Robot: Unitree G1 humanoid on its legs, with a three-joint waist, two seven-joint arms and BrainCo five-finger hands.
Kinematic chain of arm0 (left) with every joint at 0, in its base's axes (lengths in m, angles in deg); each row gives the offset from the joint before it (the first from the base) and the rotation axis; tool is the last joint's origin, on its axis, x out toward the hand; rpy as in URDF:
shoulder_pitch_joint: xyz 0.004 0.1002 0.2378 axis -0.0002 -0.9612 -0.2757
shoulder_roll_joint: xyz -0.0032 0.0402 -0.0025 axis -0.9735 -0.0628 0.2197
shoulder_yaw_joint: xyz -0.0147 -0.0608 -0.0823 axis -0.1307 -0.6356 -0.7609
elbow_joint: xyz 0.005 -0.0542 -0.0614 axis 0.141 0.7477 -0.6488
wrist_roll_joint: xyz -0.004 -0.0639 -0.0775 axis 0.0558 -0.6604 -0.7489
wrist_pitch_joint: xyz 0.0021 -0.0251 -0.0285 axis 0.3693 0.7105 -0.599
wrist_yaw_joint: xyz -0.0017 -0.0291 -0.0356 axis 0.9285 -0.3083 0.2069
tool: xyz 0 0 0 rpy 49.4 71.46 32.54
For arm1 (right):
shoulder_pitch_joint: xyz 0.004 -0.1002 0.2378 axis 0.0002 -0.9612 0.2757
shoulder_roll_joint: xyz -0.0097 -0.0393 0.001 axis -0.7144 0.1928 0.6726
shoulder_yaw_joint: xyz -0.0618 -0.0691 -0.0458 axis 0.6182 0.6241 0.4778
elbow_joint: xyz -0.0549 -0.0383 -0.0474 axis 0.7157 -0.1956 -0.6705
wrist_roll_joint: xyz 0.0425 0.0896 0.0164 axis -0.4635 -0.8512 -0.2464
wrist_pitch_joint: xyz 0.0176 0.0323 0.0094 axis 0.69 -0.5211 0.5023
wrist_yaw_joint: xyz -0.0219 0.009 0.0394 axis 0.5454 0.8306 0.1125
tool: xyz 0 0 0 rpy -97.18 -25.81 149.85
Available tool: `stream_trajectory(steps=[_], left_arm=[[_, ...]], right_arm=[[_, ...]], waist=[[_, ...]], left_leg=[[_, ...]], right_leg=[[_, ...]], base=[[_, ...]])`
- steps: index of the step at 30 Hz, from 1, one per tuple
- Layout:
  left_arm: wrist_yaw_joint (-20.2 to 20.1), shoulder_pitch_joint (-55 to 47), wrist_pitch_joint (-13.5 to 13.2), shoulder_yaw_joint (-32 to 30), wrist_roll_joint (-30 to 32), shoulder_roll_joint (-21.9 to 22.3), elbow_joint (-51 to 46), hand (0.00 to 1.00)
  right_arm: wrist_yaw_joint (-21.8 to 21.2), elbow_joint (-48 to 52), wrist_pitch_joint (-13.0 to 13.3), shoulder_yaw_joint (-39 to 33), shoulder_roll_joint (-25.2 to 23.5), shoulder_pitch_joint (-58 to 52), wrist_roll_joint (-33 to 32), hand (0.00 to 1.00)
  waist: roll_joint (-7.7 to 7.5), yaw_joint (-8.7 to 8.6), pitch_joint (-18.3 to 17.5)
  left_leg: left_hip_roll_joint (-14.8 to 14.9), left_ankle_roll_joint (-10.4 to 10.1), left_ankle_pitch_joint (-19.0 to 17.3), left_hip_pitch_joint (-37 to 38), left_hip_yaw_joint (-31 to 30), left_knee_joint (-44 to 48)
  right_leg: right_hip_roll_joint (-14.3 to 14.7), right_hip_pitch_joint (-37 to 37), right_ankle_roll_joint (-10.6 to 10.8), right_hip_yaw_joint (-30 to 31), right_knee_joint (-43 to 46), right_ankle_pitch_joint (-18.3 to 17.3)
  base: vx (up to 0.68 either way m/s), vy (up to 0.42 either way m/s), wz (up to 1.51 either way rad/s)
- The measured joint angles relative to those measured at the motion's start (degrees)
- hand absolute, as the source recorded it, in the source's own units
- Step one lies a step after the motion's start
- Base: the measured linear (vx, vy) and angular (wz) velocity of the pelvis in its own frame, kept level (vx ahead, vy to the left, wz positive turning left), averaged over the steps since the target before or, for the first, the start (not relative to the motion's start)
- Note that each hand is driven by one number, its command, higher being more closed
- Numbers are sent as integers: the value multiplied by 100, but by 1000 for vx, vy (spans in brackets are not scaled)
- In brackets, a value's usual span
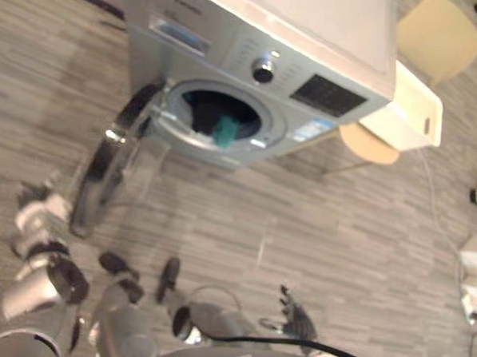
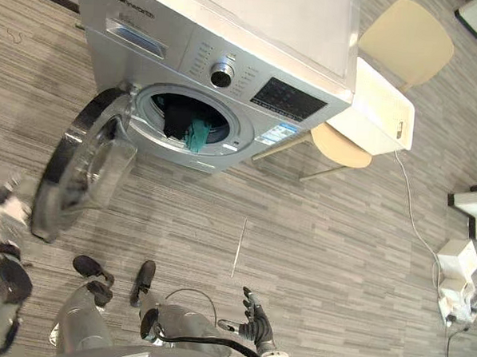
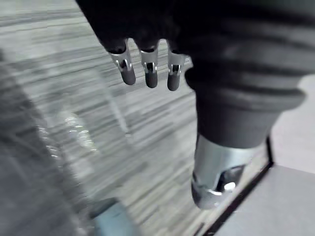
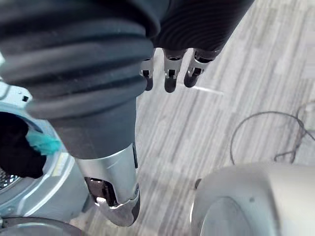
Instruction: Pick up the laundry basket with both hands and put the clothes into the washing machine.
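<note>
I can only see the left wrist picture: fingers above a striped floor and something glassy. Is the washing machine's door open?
Observer: Yes, the door of the washing machine stands wide open, swung towards the robot's left.
Operator: Is anything inside?
Observer: Yes: dark clothes and a teal piece lie in its round opening.
Operator: What is the other hand doing?
Observer: The right hand hangs low over the floor, fingers relaxed, holding nothing.
</note>
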Motion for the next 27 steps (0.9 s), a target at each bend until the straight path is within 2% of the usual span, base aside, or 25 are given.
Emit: stream_trajectory(steps=[1,2,3,5,6,7,9,10,12,14,15,16,18,19,21,24,27], left_arm=[[-80,-168,77,57,-15,222,60,0],[-198,-487,204,417,-69,684,215,0],[-231,-648,234,588,-146,899,230,0],[-602,-1150,534,2383,-58,1511,268,0],[-701,-1215,579,2911,38,1612,291,0],[-843,-1207,627,4057,189,1767,342,0],[-954,-923,649,5923,376,1802,354,0],[-968,-717,643,6602,379,1808,354,0],[-952,-224,598,7758,335,1941,294,0],[-825,86,457,8213,109,2060,15,0],[-802,131,431,8248,83,2080,-21,0],[-713,333,298,8448,-45,2169,-146,0],[-630,526,243,8598,-19,2193,-301,0],[-572,559,213,8597,152,2202,-304,0],[-275,625,60,8582,1103,2176,-307,0],[-68,578,-73,8526,1432,1925,-581,0],[-16,112,-366,8279,1247,1429,-1729,0]], right_arm=[[-25,-48,-37,20,6,73,2,0],[-27,-192,-79,86,11,260,25,0],[-27,-233,-116,136,7,351,52,0],[-32,-403,-194,384,6,651,187,0],[-33,-439,-213,452,5,720,212,0],[-32,-578,-250,599,7,927,212,0],[-11,-879,-302,792,-6,1269,212,0],[-7,-934,-304,822,-6,1303,212,0],[102,-1157,-317,810,28,1318,207,0],[227,-1397,-320,805,37,1313,206,0],[230,-1438,-319,806,36,1311,207,0],[194,-1558,-313,793,49,1275,178,0],[196,-1650,-258,758,49,1283,205,0],[197,-1673,-228,752,49,1283,212,0],[223,-1712,-105,697,45,1259,218,0],[252,-1669,23,634,37,1202,209,0],[264,-1547,158,527,75,1075,67,0]], waist=[[-7,-26,-5],[-6,-101,-4],[-9,-138,-7],[-77,-289,-55],[-111,-316,-81],[-118,-390,-106],[5,-505,-172],[30,-584,-199],[186,-807,-345],[346,-902,-462],[367,-914,-472],[471,-946,-546],[528,-1077,-600],[527,-1091,-600],[527,-1110,-600],[542,-1061,-590],[669,-995,-510]], left_leg=[[-22,13,-9,27,47,-7],[-65,40,-26,64,93,-8],[-93,59,-39,79,122,-4],[-314,99,-149,217,268,72],[-372,97,-222,257,310,135],[-386,85,-378,369,415,382],[-403,1,-425,555,503,311],[-493,-39,-415,654,556,167],[-636,19,-440,745,596,131],[-730,103,-504,802,739,68],[-744,112,-517,817,758,67],[-799,162,-589,866,844,79],[-863,235,-652,867,853,92],[-869,248,-664,865,850,101],[-879,266,-689,849,833,122],[-884,266,-688,806,805,112],[-911,282,-658,576,552,86]], right_leg=[[-23,1,2,76,0,-2],[-63,9,2,190,-2,-17],[-92,14,9,255,-2,-50],[-333,124,91,669,-35,-473],[-425,180,117,808,-41,-688],[-506,252,-87,1055,-47,-950],[-572,312,-9,1047,-45,-1124],[-632,356,-8,1041,-33,-1121],[-763,352,66,1045,4,-977],[-874,230,66,1064,178,-960],[-892,223,68,1066,199,-958],[-958,215,105,1096,238,-863],[-1023,240,73,1076,209,-743],[-1035,248,76,1061,203,-738],[-1057,259,93,1035,188,-724],[-1058,247,89,1016,153,-698],[-1058,200,80,813,54,-665]], base=[[-40,180,-25],[-29,157,-16],[-38,207,-12],[-44,206,-6],[-63,180,-17],[-92,131,-38],[-105,105,-72],[-51,92,-56],[-36,119,-30],[-40,167,-27],[-3,138,-24],[44,150,-17],[58,158,-5],[31,104,8],[15,77,6],[-11,24,2],[-53,1,31]])
